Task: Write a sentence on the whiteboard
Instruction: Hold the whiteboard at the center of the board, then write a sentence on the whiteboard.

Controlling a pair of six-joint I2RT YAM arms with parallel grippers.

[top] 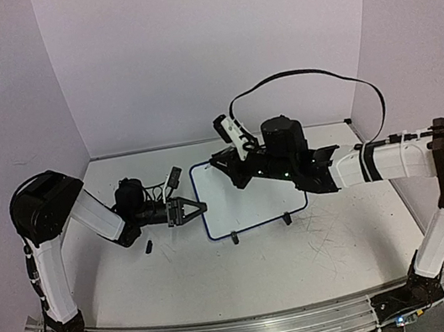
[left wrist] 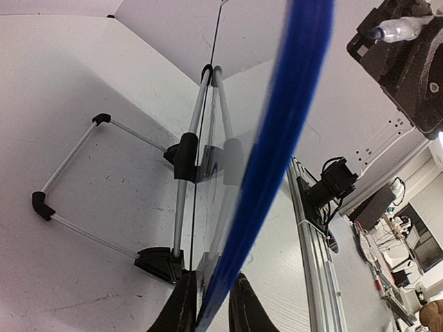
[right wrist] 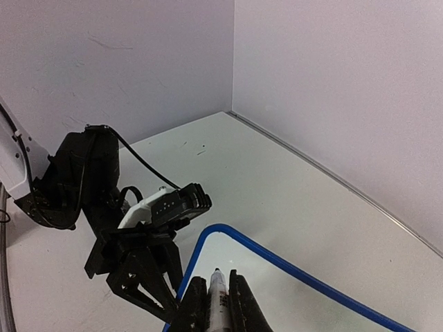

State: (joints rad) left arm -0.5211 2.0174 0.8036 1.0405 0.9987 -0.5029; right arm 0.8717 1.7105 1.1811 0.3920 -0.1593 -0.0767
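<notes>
The whiteboard stands tilted on its two black feet mid-table, with a thin blue frame. My left gripper is at its left edge, and its two fingers press on either side of the blue frame. My right gripper reaches over the board's far left corner. It is shut on a marker whose dark tip points at the white surface just inside that corner. The sentence is not visible in any view.
A small black piece lies on the table in front of the left arm. The board's wire stand spreads behind it. Walls close the table at the back and sides, and the aluminium rail runs along the near edge.
</notes>
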